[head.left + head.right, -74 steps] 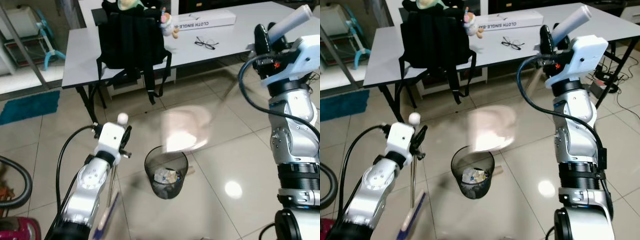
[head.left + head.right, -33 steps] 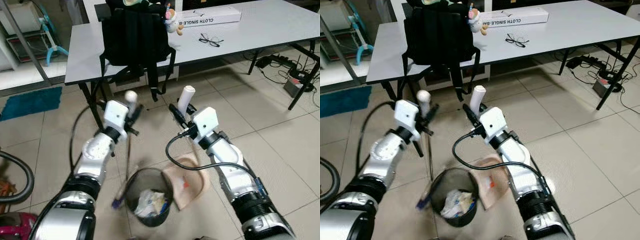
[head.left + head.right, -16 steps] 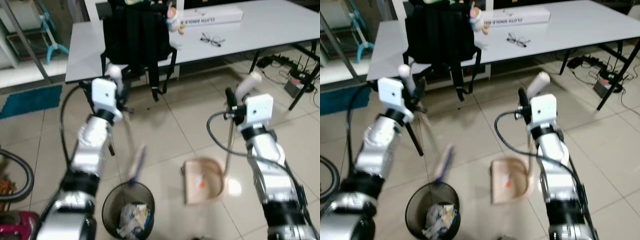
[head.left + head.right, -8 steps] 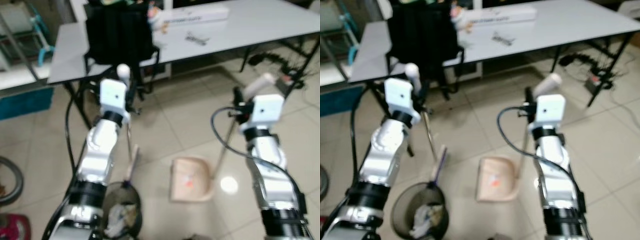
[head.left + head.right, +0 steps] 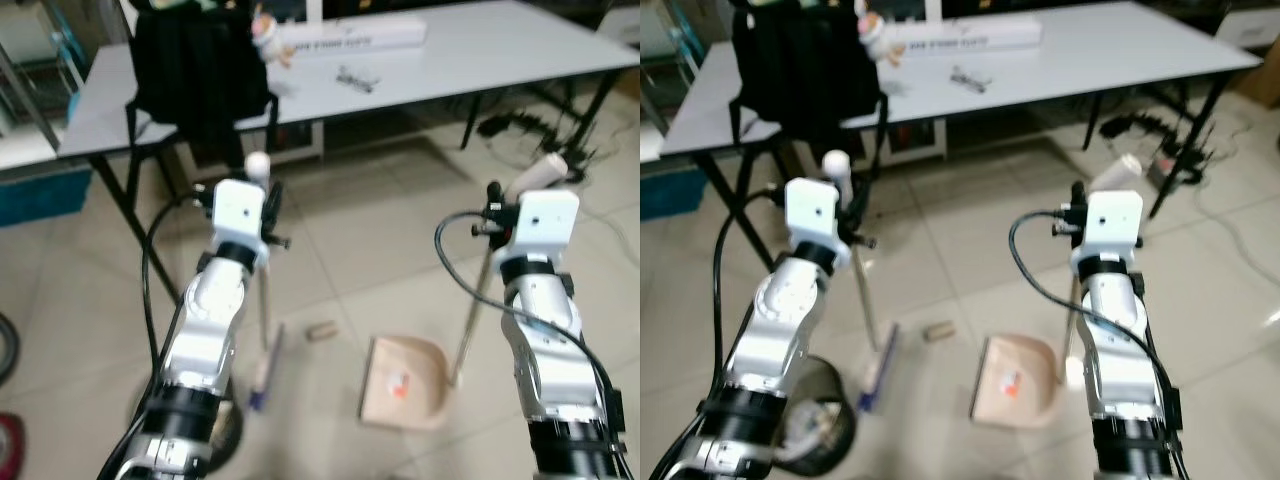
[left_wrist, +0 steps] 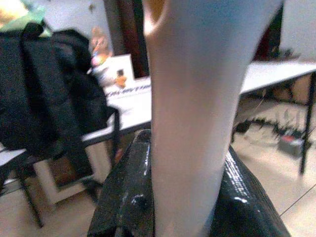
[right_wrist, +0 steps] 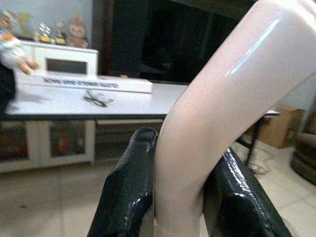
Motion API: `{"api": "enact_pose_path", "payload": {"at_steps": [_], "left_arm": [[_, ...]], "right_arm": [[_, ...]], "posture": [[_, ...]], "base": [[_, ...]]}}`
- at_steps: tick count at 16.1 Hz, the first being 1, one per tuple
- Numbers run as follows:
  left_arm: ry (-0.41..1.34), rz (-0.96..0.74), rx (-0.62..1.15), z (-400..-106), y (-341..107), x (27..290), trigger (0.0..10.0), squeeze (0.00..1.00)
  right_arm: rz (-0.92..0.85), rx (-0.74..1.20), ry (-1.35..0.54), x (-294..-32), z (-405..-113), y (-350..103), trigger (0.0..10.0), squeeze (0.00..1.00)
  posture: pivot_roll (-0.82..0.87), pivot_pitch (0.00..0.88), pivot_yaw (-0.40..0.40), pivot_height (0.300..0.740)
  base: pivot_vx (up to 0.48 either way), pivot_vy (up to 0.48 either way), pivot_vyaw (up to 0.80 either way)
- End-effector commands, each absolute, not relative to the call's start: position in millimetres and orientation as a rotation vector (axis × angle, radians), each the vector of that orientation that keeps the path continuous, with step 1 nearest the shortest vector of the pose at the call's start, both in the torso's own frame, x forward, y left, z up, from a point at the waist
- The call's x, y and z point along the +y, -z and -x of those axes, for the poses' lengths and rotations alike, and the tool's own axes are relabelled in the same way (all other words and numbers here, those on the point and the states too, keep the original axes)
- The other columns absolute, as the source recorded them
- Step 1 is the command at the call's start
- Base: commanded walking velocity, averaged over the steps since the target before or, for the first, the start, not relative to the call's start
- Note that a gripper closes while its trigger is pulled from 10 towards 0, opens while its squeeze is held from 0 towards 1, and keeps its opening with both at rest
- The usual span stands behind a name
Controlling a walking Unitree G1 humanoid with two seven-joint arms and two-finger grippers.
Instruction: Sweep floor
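Hands (image 6: 185, 197) (image 7: 180, 197) clamp smooth pale plastic handles.

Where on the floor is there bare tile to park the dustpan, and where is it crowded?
Bare tile lies between the dustpan and the table, and left of the broom. It is crowded between broom and dustpan, where a small cylinder lies, and by the bin.

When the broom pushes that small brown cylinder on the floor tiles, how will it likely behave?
The small brown cylinder lies on its side on smooth tiles, so it probably rolls rather than slides. It looks tiny and likely light, so the blue-edged broom head may flick it past the beige dustpan.
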State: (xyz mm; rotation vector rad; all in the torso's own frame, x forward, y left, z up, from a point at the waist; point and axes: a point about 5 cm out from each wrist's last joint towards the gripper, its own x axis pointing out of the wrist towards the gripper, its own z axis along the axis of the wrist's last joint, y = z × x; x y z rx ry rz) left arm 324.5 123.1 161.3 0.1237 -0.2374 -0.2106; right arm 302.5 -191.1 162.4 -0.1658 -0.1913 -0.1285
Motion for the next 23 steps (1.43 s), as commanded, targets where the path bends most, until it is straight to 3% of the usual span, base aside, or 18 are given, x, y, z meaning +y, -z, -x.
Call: {"api": "enact_pose_path", "payload": {"at_steps": [1, 9, 23], "left_arm": [[0.189, -0.156, -0.256, -322, -166, 131, 10.0, 0.00], [0.177, -0.209, -0.177, -307, -142, 143, 10.0, 0.00], [0.174, -0.215, -0.182, -307, -140, 139, 10.0, 0.00]], "right_arm": [[0.156, -0.159, 0.126, -188, -304, -160, 10.0, 0.00], [0.193, -0.086, 0.135, -180, -300, -146, 10.0, 0.00], [0.174, -0.025, 0.123, -175, -301, -134, 10.0, 0.00]], "posture": [[-0.12, 0.000, 0.053, 0.740], [-0.12, 0.000, 0.054, 0.740], [-0.12, 0.000, 0.050, 0.740]], "base": [[0.000, -0.480, 0.00], [0.000, 0.000, 0.00], [0.371, 0.000, -0.07]]}}
